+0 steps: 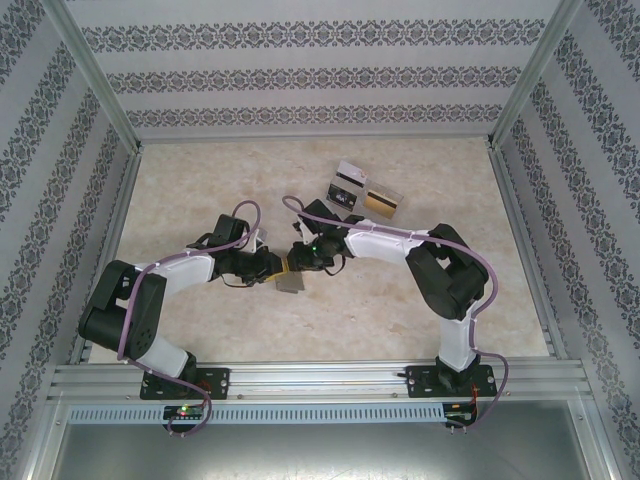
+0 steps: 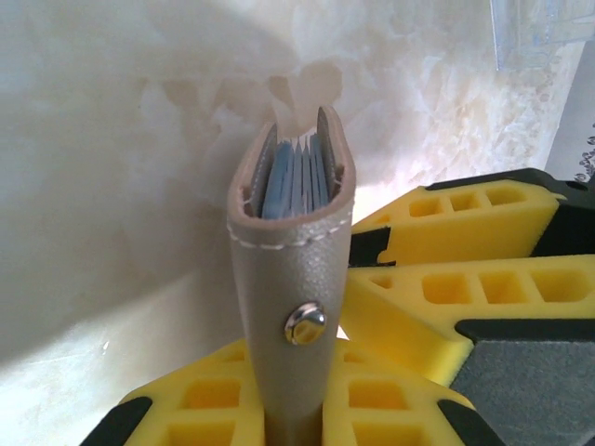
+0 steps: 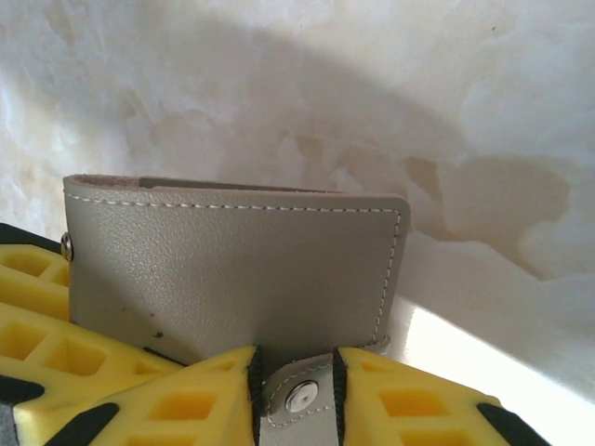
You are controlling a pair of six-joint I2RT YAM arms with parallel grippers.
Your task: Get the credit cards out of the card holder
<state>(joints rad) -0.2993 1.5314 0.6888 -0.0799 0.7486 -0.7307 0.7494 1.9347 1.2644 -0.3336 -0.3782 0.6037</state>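
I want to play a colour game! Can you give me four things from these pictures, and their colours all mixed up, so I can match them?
Things:
1 card holder
2 right gripper's fingers
3 snap stud
4 table

Colours:
A shiny silver
B marbled cream
C grey-beige
D yellow

Pairs: 1-C, 2-D, 3-A, 4-B.

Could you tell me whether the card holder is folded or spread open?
Folded: the card holder shows two panels side by side, edge-on.
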